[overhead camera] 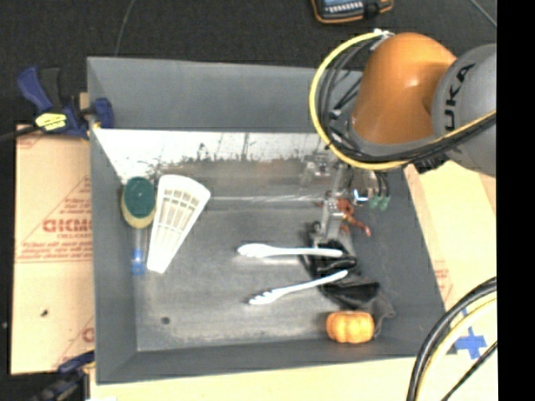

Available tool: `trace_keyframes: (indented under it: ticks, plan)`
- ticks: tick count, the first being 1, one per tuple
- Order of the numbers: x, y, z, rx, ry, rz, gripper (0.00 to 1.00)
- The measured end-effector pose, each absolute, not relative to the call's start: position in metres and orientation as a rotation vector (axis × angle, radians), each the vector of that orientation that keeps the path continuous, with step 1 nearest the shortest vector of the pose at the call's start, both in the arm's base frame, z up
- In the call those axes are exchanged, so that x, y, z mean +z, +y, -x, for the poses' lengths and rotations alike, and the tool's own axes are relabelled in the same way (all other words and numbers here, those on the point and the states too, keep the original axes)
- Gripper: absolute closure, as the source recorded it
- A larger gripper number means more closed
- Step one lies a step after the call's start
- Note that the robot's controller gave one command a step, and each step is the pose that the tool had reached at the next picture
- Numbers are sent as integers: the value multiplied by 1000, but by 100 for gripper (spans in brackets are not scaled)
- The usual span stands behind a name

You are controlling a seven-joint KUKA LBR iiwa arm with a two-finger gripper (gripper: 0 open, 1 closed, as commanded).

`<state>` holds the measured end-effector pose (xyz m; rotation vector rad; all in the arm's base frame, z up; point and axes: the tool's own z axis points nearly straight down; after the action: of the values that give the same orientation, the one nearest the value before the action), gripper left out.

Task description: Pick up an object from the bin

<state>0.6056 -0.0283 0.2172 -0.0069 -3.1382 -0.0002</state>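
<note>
camera view: "uka" arm (472,73), gripper (332,228) over white spoon (284,251).

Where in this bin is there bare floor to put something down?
Bare floor lies between the white slotted scoop and the white spoon, and along the near wall left of the orange pumpkin. Crowded by the gripper, around the black thing.

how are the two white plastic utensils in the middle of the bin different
The upper white utensil lies almost level; the lower white utensil slants, right end higher. The upper one's left end looks like a smooth spoon bowl, the lower one's pronged like a fork. The upper one's handle ends by the claw; the lower lies nearer the orange pumpkin. Both are white, slim, with right ends over a black thing.
</note>
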Motion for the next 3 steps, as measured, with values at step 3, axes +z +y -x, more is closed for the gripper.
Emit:
trace_keyframes:
  ticks: [3]
  plan:
    - [159, -42, -571, 2, -3149, 20, 0]
